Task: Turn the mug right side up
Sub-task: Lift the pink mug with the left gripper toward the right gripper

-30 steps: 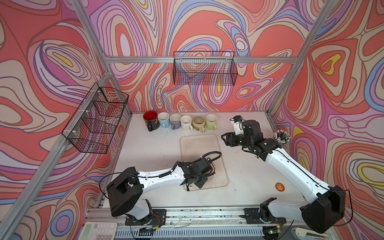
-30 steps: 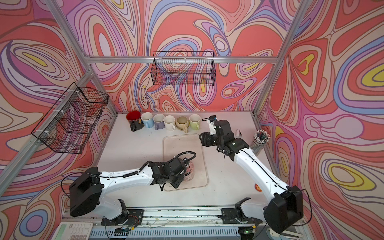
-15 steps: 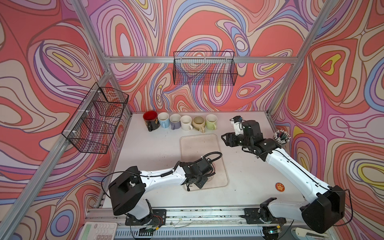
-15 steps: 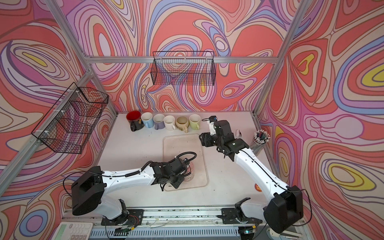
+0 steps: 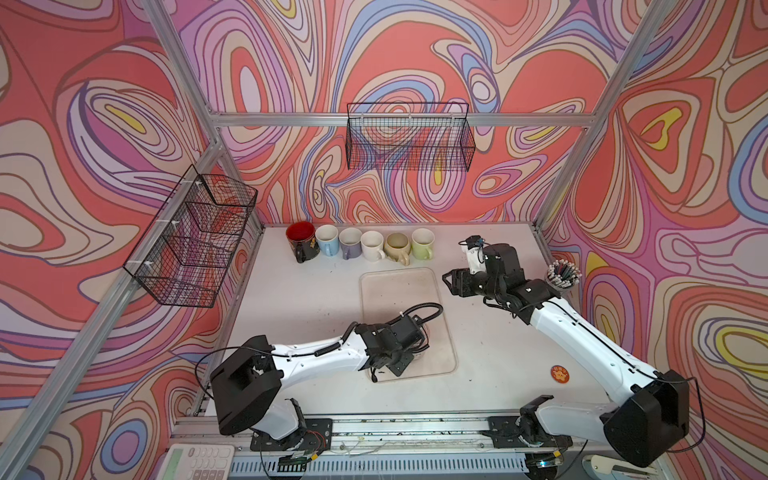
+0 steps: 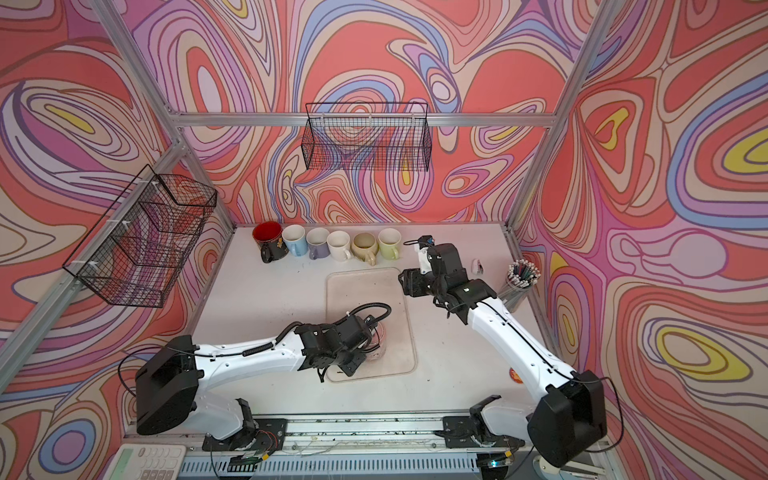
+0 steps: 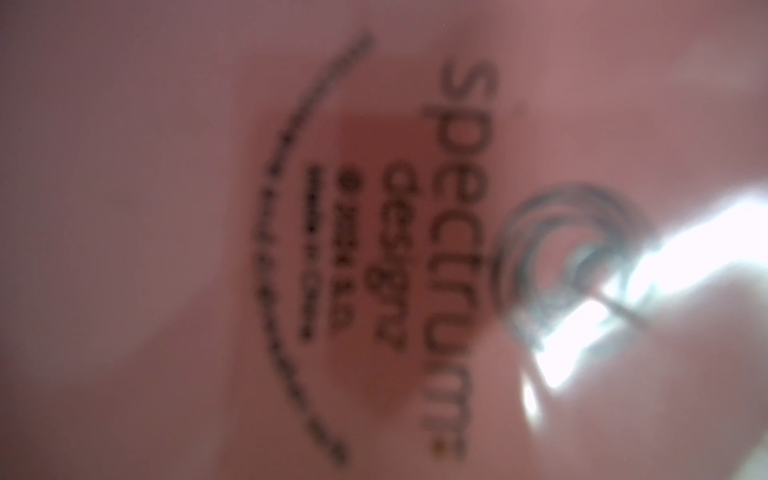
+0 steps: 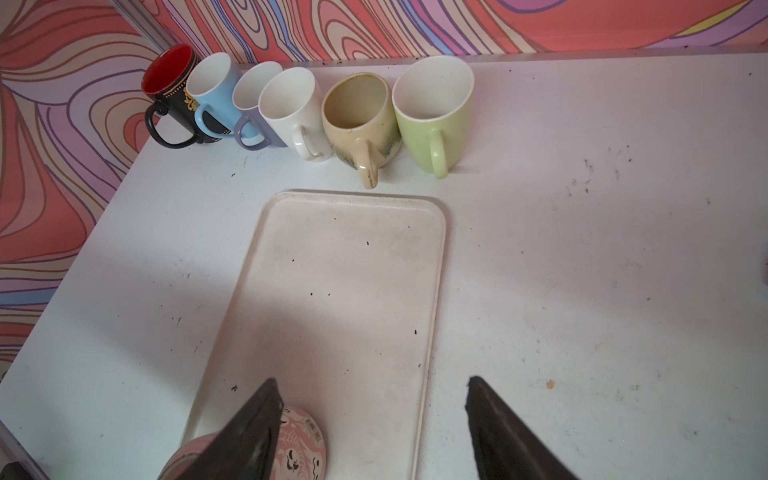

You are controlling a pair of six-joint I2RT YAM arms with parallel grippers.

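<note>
Nearest me, at the table's front edge on my left, sits a pale keypad. Just beyond it my left arm reaches low over the near end of the beige tray, and my left jaws are down on the pink mug. The mug stands on that near end of the tray with its base uppermost. My left wrist view is filled by that base, blurred and very close, with dark printed lettering across it. The wrist body hides the fingertips in both top views, so I cannot tell whether my left jaws are clenched on the mug or only set around it. In my right wrist view the same mug shows a patterned base with a small barcode label. An orange round sticker lies on the table to my right, well apart from the tray. Farther on, my right jaws hang released above the table by the tray's far right corner, their two dark fingers spread wide with nothing between them. A cup of pens stands by the right wall. At the far edge six mugs stand upright in a row: red-lined black, blue, lavender, white, beige and green. On the walls hang a back wire basket and a left wire basket.
</note>
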